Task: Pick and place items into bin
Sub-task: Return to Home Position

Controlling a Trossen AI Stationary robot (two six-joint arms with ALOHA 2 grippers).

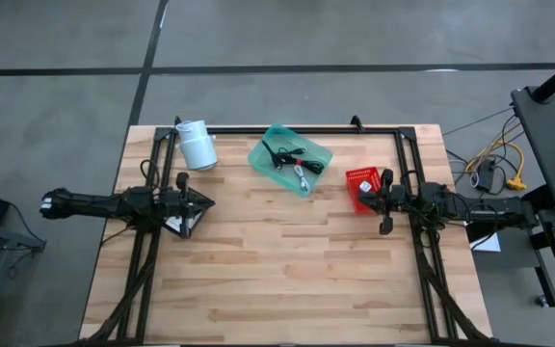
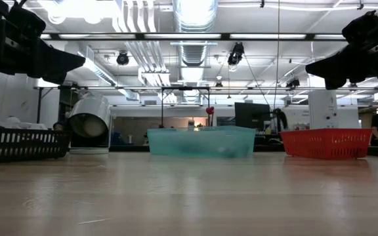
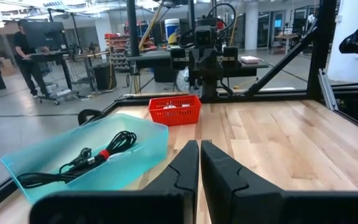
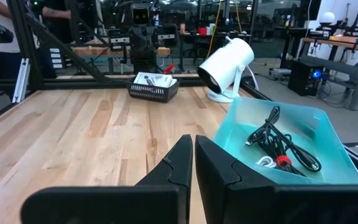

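The teal bin (image 1: 290,157) sits at the table's far middle, also in the low view (image 2: 201,141). In it lie a black coiled cable (image 3: 98,155) with a red collar and a white bit (image 4: 265,162). My left gripper (image 3: 199,152) is shut and empty, raised above the table's left side (image 1: 208,202), pointing toward the right edge. My right gripper (image 4: 193,149) is shut and empty, raised at the right side (image 1: 366,196) above the red basket, pointing toward the left edge. Both hang well above the table in the low view.
A red slotted basket (image 1: 361,188) stands right of the bin, under my right gripper. A black slotted basket (image 4: 154,87) holding white packets sits under my left arm. A white cylinder (image 1: 197,145) stands at the far left. Bare wood fills the near half of the table.
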